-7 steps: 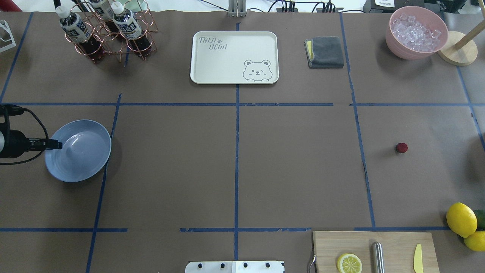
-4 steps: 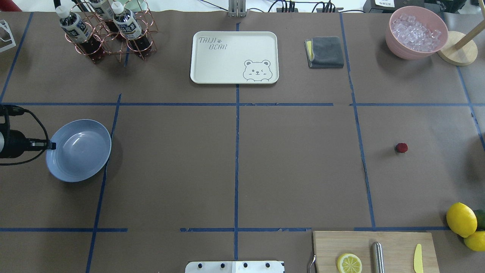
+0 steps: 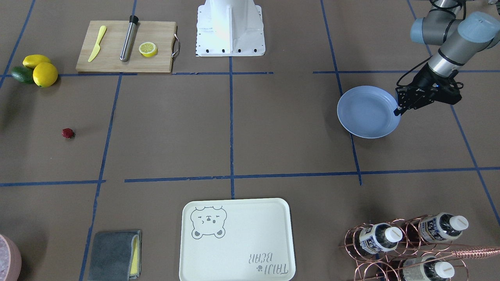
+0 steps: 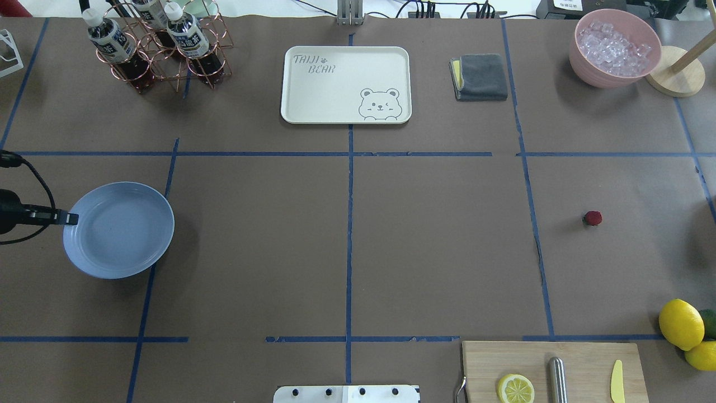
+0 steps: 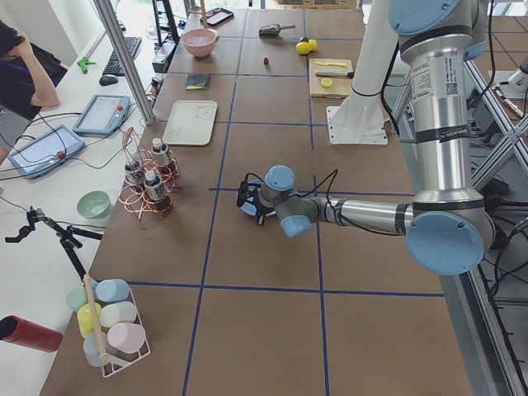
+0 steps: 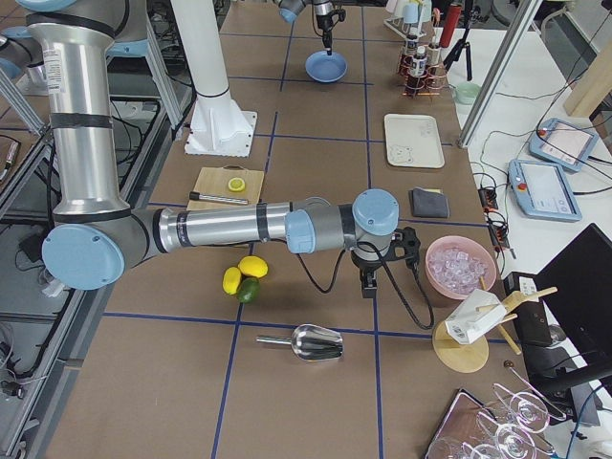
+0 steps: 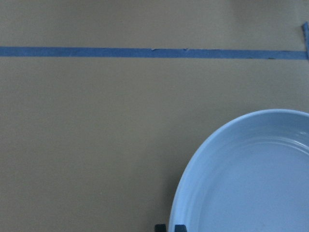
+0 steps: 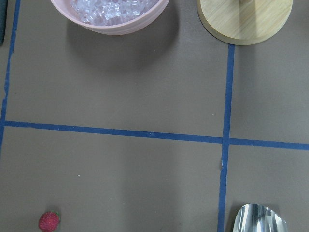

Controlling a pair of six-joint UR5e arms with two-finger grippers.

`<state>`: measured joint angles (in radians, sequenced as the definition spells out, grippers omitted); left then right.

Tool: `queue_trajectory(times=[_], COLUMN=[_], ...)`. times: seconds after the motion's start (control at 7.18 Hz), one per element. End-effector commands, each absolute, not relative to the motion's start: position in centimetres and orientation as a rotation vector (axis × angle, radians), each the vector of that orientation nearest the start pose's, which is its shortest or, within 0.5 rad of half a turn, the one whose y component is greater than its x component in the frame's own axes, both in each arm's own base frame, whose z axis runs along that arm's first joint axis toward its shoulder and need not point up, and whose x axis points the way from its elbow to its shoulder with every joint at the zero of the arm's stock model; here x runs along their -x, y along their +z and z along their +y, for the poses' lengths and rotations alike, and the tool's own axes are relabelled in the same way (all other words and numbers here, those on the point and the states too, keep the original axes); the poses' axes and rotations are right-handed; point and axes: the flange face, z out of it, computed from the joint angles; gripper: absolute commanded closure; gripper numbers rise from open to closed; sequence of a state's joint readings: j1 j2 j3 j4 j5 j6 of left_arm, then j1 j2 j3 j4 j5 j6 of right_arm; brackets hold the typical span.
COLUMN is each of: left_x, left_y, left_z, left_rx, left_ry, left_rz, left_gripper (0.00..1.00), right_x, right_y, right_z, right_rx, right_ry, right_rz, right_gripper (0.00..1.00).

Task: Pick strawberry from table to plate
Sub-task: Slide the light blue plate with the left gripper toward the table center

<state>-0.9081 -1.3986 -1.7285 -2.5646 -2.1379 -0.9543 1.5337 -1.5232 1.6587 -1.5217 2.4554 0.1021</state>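
Note:
The strawberry (image 4: 592,218) (image 3: 68,133) lies alone on the right half of the table (image 4: 436,252), and shows in the bottom-left corner of the right wrist view (image 8: 49,221). The light blue plate (image 4: 118,229) (image 3: 367,113) (image 7: 251,179) is raised by its rim at the far left. My left gripper (image 4: 71,218) (image 3: 397,111) is at the plate's left rim, and its narrow-set fingertips (image 7: 160,227) straddle that rim. My right gripper (image 6: 371,285) shows in the exterior right view, over the table near the ice bowl. It is wide open.
A cream bear tray (image 4: 346,84), a copper bottle rack (image 4: 156,50), a grey cloth (image 4: 479,76) and a pink bowl of ice (image 4: 615,47) line the far side. A cutting board (image 4: 551,372) and lemons (image 4: 681,323) sit near right. A metal scoop (image 6: 311,341) lies beyond them.
The plate lay flat and is now raised by my left gripper. The left gripper has risen a little. The strawberry has not moved.

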Motion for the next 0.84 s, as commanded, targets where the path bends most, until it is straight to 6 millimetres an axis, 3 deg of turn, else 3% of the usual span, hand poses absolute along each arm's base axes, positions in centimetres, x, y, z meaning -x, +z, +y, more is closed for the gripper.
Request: queue_trajectory(times=[0.0, 0.14, 0.28, 0.42, 0.56, 0.7], left_x=[-19.6, -22.7, -29.1, -36.7, -40.9, -45.6], left_y=[50.1, 45.7, 41.8, 38.4, 33.3, 28.7], left_z=[-43.0, -46.1, -45.5, -43.4, -44.8, -44.4], left_rx=[-0.258, -0.201, -0.138, -0.064, -0.068, -0.064], left_ry=[-0.009, -0.126, -0.184, -0.212, -0.261, -0.292], left_rz=[1.165, 1.232, 1.282, 1.289, 1.236, 1.179], left_gripper=[1.00, 1.00, 1.00, 1.00, 1.00, 1.00], right_x=[-3.4, -2.7, -1.7, -1.2, -0.9, -0.5], right_y=[57.6, 57.0, 56.4, 56.0, 55.7, 55.5], right_z=[-52.1, -52.1, -52.2, -52.1, -52.1, -52.1], right_rx=[-0.103, -0.096, -0.085, -0.081, -0.081, -0.075], right_ry=[-0.011, 0.001, 0.008, 0.010, 0.009, 0.012], right_rz=[-0.892, -0.894, -0.897, -0.899, -0.898, -0.900], right_gripper=[0.00, 0.00, 0.00, 0.00, 0.00, 0.00])
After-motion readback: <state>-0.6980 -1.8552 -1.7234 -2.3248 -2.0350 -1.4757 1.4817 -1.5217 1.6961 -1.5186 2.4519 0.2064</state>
